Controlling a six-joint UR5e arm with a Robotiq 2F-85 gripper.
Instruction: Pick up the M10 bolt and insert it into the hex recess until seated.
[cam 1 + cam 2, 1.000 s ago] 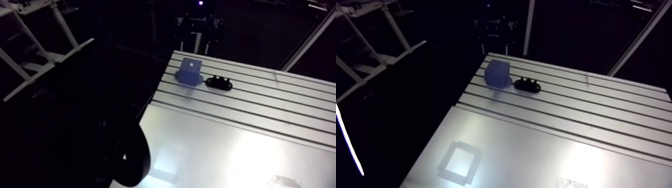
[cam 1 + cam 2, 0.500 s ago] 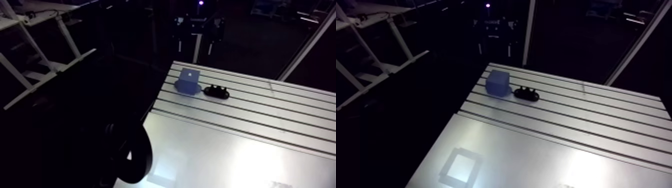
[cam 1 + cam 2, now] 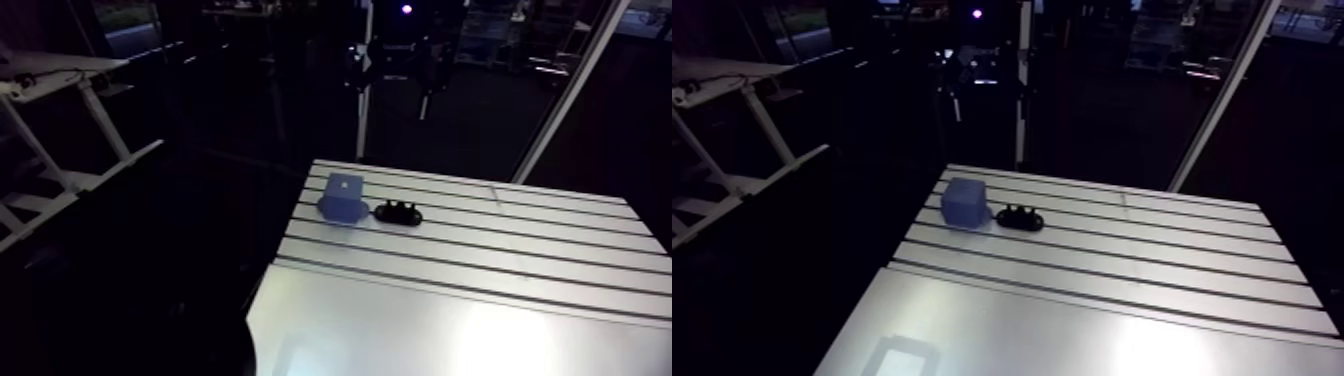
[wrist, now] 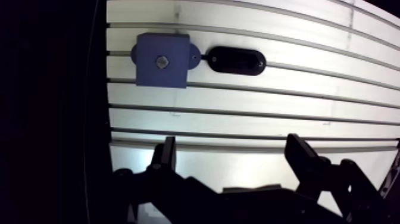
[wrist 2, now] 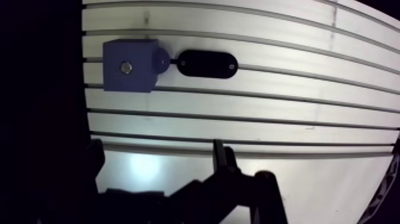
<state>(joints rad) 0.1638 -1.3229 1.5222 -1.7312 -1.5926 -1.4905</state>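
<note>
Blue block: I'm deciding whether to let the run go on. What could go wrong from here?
The blue block stands close to the table edge; a sideways nudge might push it off. The black holder lies right beside it, so the open, empty gripper could clip one while reaching for the other. The small metal spot on the block's top is hard to read; misjudging it may spoil alignment.

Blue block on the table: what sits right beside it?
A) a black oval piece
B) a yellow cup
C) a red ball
A: in the wrist view a black oval piece lies just beside the blue block on the slotted table.
</note>
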